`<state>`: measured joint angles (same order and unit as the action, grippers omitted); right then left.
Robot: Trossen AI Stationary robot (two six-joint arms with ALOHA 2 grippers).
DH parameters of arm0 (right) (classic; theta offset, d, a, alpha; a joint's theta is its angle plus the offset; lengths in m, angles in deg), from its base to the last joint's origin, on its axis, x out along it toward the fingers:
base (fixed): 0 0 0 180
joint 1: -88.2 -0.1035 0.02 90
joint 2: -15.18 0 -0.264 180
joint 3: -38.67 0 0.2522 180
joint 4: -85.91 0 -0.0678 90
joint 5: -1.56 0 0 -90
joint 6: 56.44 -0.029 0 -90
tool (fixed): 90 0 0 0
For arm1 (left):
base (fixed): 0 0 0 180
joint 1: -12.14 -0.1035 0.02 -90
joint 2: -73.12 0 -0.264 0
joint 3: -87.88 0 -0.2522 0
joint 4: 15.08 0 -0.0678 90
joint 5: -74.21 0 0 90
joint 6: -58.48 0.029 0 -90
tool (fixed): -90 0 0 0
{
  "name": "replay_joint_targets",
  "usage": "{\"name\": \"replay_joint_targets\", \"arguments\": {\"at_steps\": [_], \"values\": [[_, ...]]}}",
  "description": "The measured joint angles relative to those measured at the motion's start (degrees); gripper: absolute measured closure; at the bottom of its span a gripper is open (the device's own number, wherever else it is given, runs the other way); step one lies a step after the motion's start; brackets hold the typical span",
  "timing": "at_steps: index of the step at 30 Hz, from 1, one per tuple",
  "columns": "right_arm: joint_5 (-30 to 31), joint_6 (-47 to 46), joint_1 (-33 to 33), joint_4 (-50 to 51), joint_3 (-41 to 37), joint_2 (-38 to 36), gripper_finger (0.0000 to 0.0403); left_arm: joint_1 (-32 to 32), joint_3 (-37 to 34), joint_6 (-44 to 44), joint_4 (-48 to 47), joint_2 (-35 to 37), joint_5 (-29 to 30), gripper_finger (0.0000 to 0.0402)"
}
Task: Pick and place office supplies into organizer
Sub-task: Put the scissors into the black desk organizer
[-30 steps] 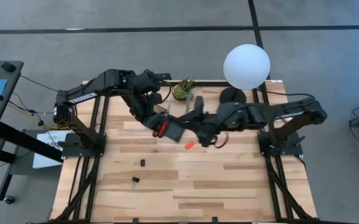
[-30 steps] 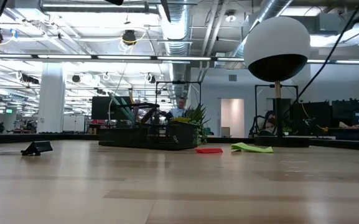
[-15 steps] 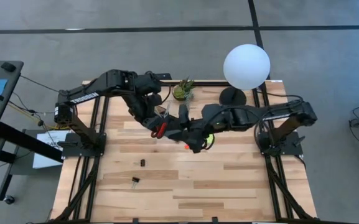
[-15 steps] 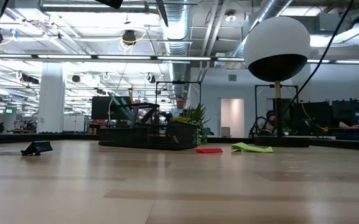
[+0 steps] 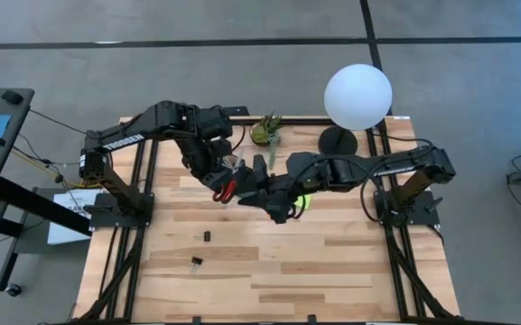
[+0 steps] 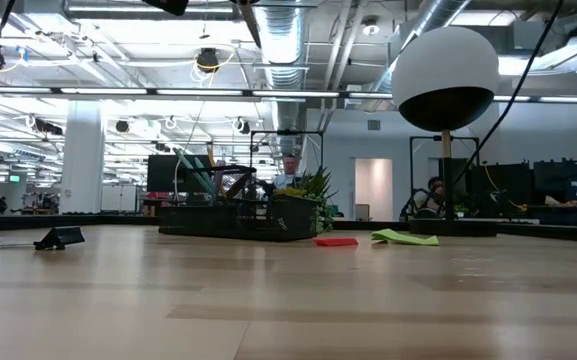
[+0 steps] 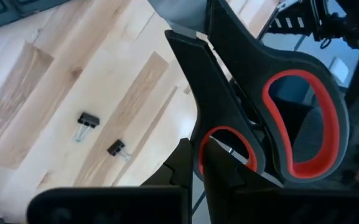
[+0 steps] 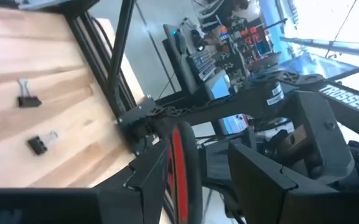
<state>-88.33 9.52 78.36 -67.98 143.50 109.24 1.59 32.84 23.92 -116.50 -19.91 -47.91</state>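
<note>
My left gripper [image 5: 224, 183] is shut on the red-handled scissors [image 7: 272, 118], held above the table's middle. My right gripper [image 5: 255, 181] has come level from the table's right. Its open fingers [image 8: 148, 177] stand on either side of the scissors' red-rimmed handle [image 8: 179, 165]; whether they touch it I cannot tell. In the low view the black organizer [image 6: 238, 216] stands on the table, with the orange eraser [image 6: 336, 241] and the lime-green sticky pad [image 6: 405, 237] lying flat to its right. Two black clips [image 5: 206, 236] lie nearer the front. My left gripper pinches the scissors at the small finger loop [image 7: 219, 148] between its two fingers. The handles stick out beyond the fingertips. The scissors are lifted clear of the table.
A lamp with a white globe [image 5: 358, 97] and round black base [image 5: 337, 138] stands at the back right. A small green plant [image 5: 266, 131] sits at the back middle. The sticky pad [image 5: 303, 202] peeks out beside my right arm. Bare wood lies toward the near edge.
My right gripper has moved toward the table's left and a little down, up to the scissors in my left gripper. My right arm now covers the orange eraser in the high view. The scissors have stayed in place.
</note>
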Motion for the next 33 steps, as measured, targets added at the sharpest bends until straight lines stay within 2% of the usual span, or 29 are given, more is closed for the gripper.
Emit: {"name": "replay_joint_targets", "arguments": {"at_steps": [5, 12, 21, 27, 33], "values": [[4.4, 1.45, -1.78, 0.78, 0.0, -0.09, 0.0242, -0.75, 0.0, 1.73, -1.8, 0.0, 0.27, 0.0399], [18.51, 4.48, -4.41, 6.64, -0.07, -0.13, 0.0242, -2.15, 0.0, 2.79, -2.38, 0.0, 1.33, 0.0399], [19.17, 8.74, -3.87, 5.36, -0.17, 1.66, 0.0242, -2.42, 0.0, 2.74, -2.38, 0.0, 2.42, 0.0399], [19.26, 8.91, -3.13, -2.87, 0.11, 4.31, 0.0242, -2.42, -0.02, 2.69, -2.24, 0.0, 3.46, 0.0399], [19.3, 8.73, -3.16, -1.78, -0.07, 4.44, 0.0242, -2.35, -0.02, 2.55, -2.33, 0.0, 4.11, 0.04]]}}
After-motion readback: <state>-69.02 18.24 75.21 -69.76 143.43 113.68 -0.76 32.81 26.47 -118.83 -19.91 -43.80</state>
